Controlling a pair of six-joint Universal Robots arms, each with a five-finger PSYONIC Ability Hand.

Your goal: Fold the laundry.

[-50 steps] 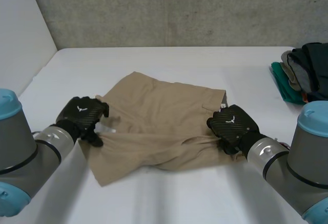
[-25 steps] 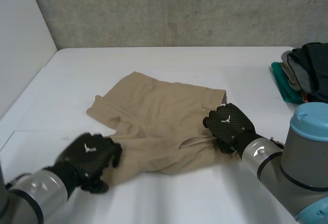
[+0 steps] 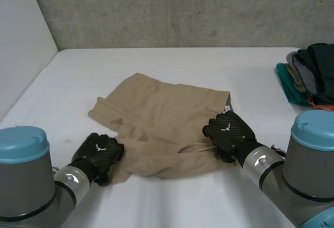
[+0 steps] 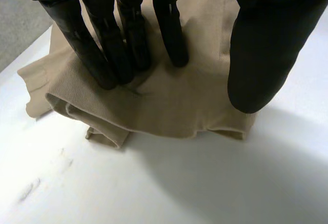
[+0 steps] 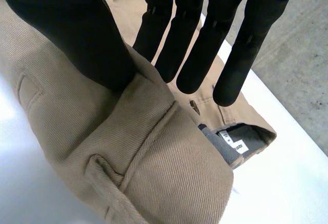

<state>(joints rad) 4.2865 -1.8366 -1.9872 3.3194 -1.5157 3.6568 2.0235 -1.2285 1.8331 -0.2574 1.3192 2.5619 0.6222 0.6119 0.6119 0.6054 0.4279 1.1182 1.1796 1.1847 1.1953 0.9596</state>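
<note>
Tan shorts point(image 3: 167, 108) lie rumpled in the middle of the white table point(image 3: 172, 63). My left hand point(image 3: 99, 154) rests on their front left corner. In the left wrist view its straight fingers point(image 4: 128, 39) press down on the cloth point(image 4: 169, 106), while the thumb sits apart over the cloth's edge. My right hand point(image 3: 229, 131) is at the shorts' right edge, near the waistband. In the right wrist view a raised fold of the cloth point(image 5: 169, 172) runs up between its thumb point(image 5: 77, 34) and straight fingers, pinched there.
A pile of dark and green clothes point(image 3: 308, 76) lies at the table's far right edge. A white wall panel point(image 3: 21, 40) borders the table on the left. A white inner label point(image 5: 233, 143) shows at the shorts' waistband.
My left hand has left the shorts' left edge and come down on their front left corner, which now lies shorter. My right hand has slid slightly left, taking the fold with it.
</note>
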